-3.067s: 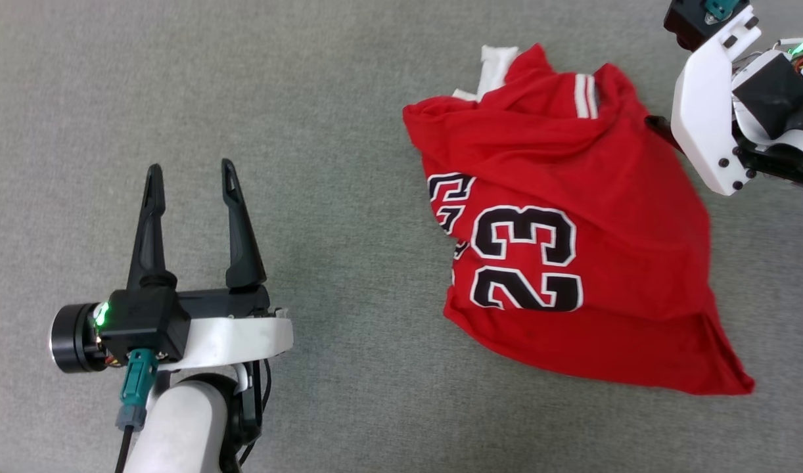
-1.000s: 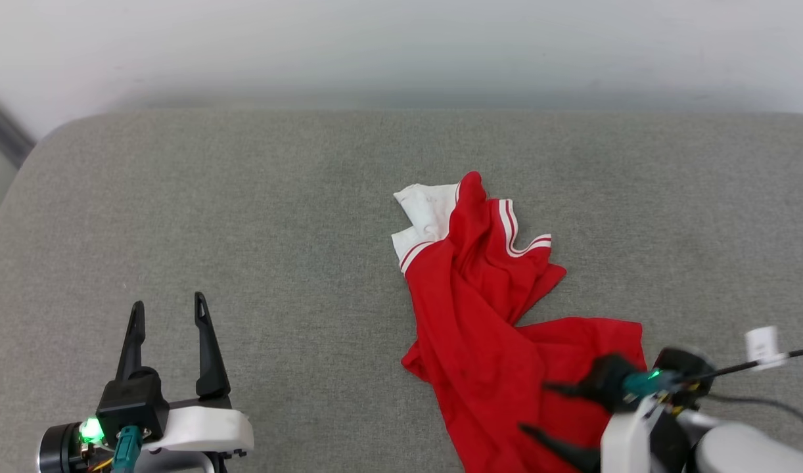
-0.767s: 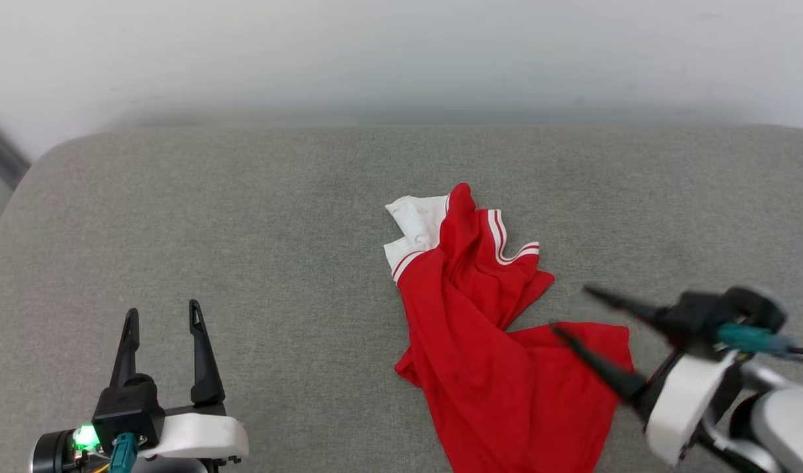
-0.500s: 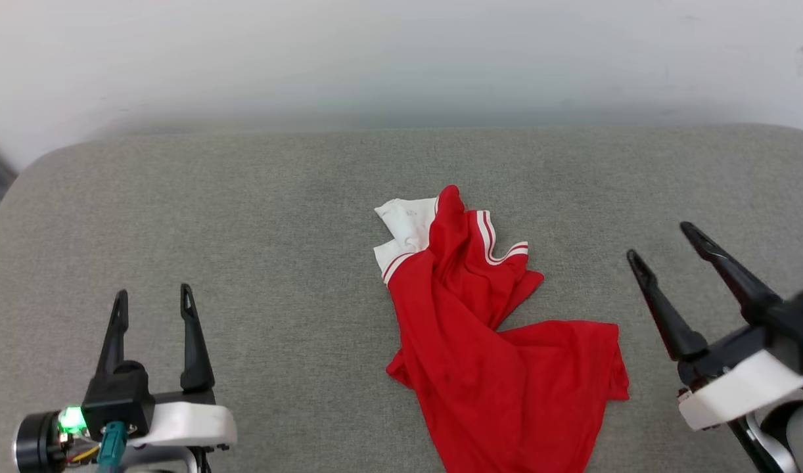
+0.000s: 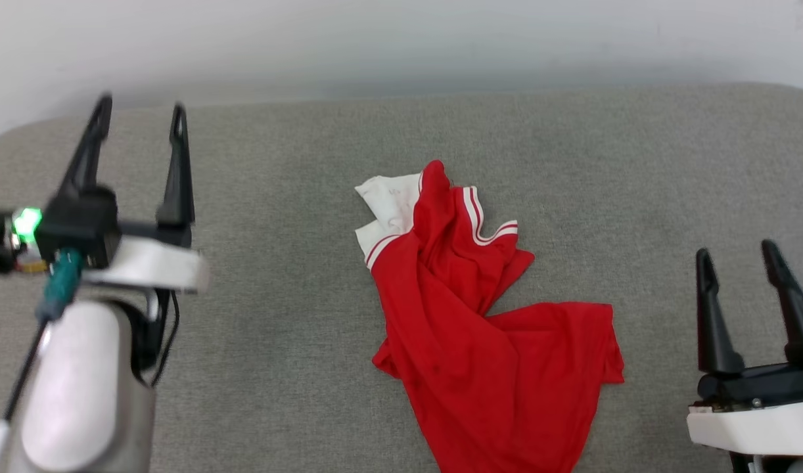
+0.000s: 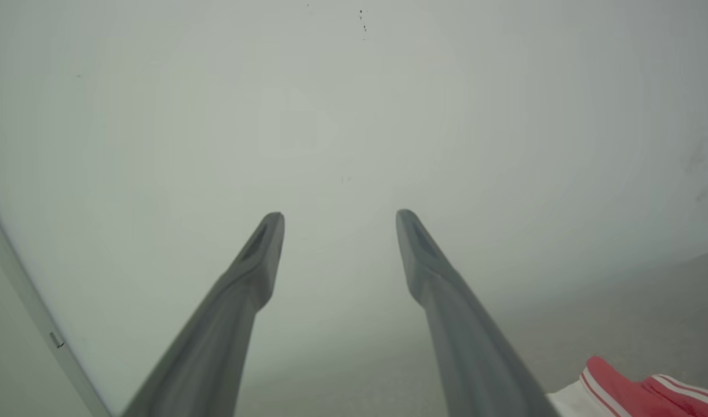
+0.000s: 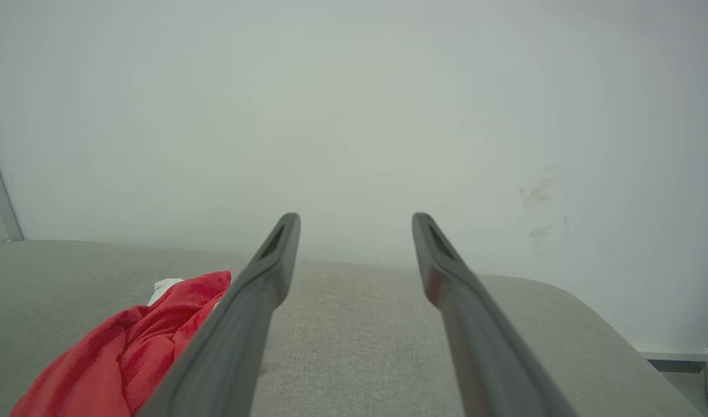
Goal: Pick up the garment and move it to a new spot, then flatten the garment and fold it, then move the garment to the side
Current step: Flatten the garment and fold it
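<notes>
The garment [image 5: 480, 328], a red T-shirt with a white sleeve and striped trim, lies crumpled in the middle of the grey cushion [image 5: 296, 302]. Its white sleeve sits at the far end, the red body spreads toward me. My left gripper [image 5: 138, 112] is raised at the left, open, holding nothing, well apart from the shirt. My right gripper [image 5: 736, 257] stands open at the lower right, just right of the shirt's hem. A corner of the garment [image 6: 638, 388] shows in the left wrist view, and the garment [image 7: 128, 347] lies left of the right gripper [image 7: 354, 220].
A pale wall [image 5: 401, 39] rises behind the cushion's far edge. The cushion's rounded right corner [image 7: 609, 324] drops to a floor strip. Bare grey fabric extends on both sides of the shirt.
My right gripper swung out to the right and now points straight up, open. My left arm has lifted and moved forward. The shirt lies still.
</notes>
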You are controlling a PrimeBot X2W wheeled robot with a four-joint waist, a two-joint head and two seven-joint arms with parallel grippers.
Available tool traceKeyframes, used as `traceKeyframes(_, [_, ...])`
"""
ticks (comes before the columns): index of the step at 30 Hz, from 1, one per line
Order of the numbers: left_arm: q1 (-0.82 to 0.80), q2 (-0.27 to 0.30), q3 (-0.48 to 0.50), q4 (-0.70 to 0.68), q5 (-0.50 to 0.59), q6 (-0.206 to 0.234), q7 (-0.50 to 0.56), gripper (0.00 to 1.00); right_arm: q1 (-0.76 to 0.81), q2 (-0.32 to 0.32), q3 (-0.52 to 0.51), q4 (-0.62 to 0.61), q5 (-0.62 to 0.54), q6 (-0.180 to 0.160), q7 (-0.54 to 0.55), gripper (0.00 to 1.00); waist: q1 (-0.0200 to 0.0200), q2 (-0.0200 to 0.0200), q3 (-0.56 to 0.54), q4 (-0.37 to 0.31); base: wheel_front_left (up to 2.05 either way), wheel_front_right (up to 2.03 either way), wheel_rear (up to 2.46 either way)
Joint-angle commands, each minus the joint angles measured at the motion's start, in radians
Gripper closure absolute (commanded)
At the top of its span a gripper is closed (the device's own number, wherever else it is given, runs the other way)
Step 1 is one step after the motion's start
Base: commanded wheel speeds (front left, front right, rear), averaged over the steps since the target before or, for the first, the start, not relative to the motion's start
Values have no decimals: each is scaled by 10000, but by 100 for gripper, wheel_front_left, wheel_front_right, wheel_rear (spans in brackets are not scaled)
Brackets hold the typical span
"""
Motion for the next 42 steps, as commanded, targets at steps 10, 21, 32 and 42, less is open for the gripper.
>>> traceKeyframes(10, [-4154, 1236, -1801, 1725, -1, -909, 2504, 0, -397, 519, -327, -894, -150, -7, -22, 0, 0, 0, 1250, -568, 0, 0, 0])
traceKeyframes(21, [-7563, 2409, -7143, 3534, -5212, -939, 7373, 0, -906, 647, -3, -1228, -422, -7, -24, 0, 0, 0, 2228, -989, 0, 0, 0])
traceKeyframes(32, [-9612, 3007, -10246, 4535, -8209, -941, 10798, 0, -1817, 672, 472, -1155, -268, -7, -24, 0, 0, 0, 3469, -1818, 0, 0, 0])
traceKeyframes(42, [-9723, 3257, -12318, 5133, -9340, -941, 12120, 0, -2265, 673, 699, -1054, 42, -7, -25, 0, 0, 0, 4059, -2249, 0, 0, 0])
